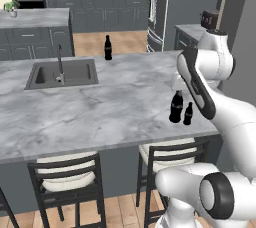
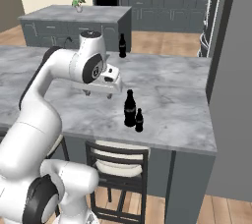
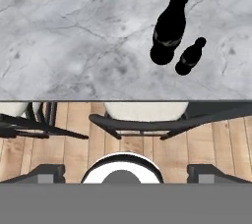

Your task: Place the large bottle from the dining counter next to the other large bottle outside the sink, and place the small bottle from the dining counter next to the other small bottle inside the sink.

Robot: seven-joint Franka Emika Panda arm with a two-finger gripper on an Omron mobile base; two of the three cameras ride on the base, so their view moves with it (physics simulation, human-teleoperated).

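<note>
Two chairs (image 1: 70,172) stand nearest the camera, tucked under the counter's (image 1: 100,107) front edge. On the marble top near that edge a large bottle (image 1: 176,107) and a small bottle (image 1: 188,114) stand upright, just beside each other. Both are dark with a pale label band; no writing on it can be read. The hand (image 2: 109,85) hangs open above the counter, left of the pair, holding nothing. Another large bottle (image 1: 107,48) stands at the far edge, right of the sink (image 1: 62,74) with its faucet (image 1: 60,62).
</note>
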